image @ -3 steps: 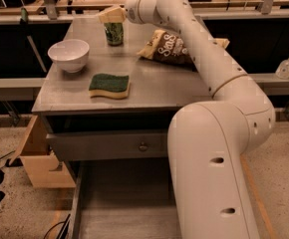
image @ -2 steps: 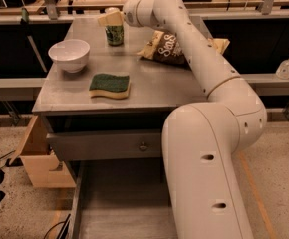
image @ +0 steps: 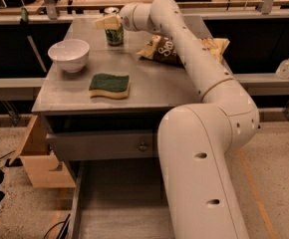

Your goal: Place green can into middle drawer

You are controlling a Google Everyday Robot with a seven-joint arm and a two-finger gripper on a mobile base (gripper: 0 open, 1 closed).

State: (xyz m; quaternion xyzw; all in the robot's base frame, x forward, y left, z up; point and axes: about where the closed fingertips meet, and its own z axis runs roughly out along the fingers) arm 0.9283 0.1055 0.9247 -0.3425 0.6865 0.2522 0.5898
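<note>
The green can (image: 115, 33) stands upright at the far edge of the grey table (image: 149, 86), behind the white bowl. My gripper (image: 108, 22) is right at the can's upper part, in front of its left side, and covers part of the label. The can still rests on the table top. The middle drawer (image: 119, 205) is pulled out low at the front and shows its flat grey floor and thin side walls, with nothing in it. My arm's large white body (image: 204, 173) covers the drawer's right part.
A white bowl (image: 69, 54) stands at the table's left. A green-and-yellow sponge (image: 109, 85) lies in front of it. A chip bag (image: 162, 50) lies right of the can under my arm. A drawer front with a round knob (image: 143, 146) sits above the open drawer. A wooden box (image: 37, 156) stands at the left.
My gripper has come down a little at the can and the arm has shifted slightly. The can, bowl, sponge and bag have not moved.
</note>
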